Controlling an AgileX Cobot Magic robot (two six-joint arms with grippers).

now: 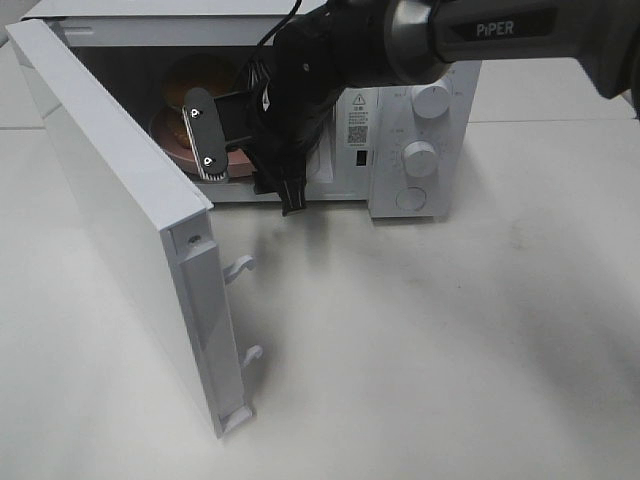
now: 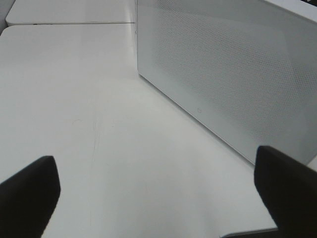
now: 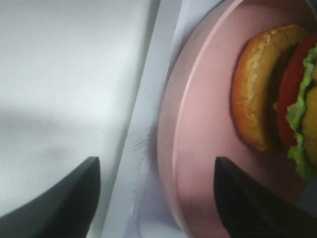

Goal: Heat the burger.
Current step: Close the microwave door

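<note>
The microwave door (image 1: 120,200) stands swung wide at nine o'clock of the cavity, its latch hooks (image 1: 240,266) pointing out over the table (image 1: 450,330). The left gripper (image 2: 156,163) is seen only by its own wrist camera. Its jaws are spread fully and nothing is grasped, with bare table and a perforated white panel (image 2: 228,74) ahead.

The burger (image 3: 257,84) rests on the pink plate (image 3: 198,124) inside the microwave (image 1: 150,20). In the high view it lies at about eleven o'clock from the right gripper (image 1: 245,165). That gripper's jaws are parted to either side of the plate rim, and nothing appears to be clamped.

The step in hand is judged to be the release and withdrawal. The jaws are best kept wide and the arm drawn straight back toward six o'clock, level, so that the rim is not dragged over the sill (image 3: 148,124). The door is best left until the arm is clear of the opening. The knobs (image 1: 421,158) sit at three o'clock of the cavity.

Most of the cavity is covered by the right arm. The plate lies wholly inside the sill. The burger is cut off at the edge of the right wrist view, and the panel markings are too small to read.
</note>
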